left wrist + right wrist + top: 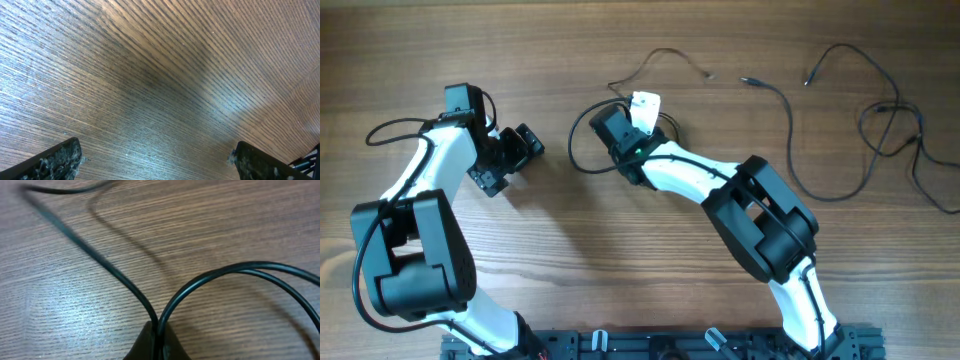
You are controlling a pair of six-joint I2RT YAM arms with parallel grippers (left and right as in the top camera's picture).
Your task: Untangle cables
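Observation:
Thin black cables lie across the far side of the wooden table. One cable runs from the right gripper up and across to a small plug. Another cable leads to a tangle at the far right. My right gripper is shut on two strands of a cable loop. In the right wrist view both strands run into the shut right gripper. My left gripper stands open over bare wood, away from any cable. The left wrist view shows nothing inside the left gripper.
The white and black arm links cross the middle of the table. A black rail runs along the near edge. A white tag-like piece sits by the right gripper.

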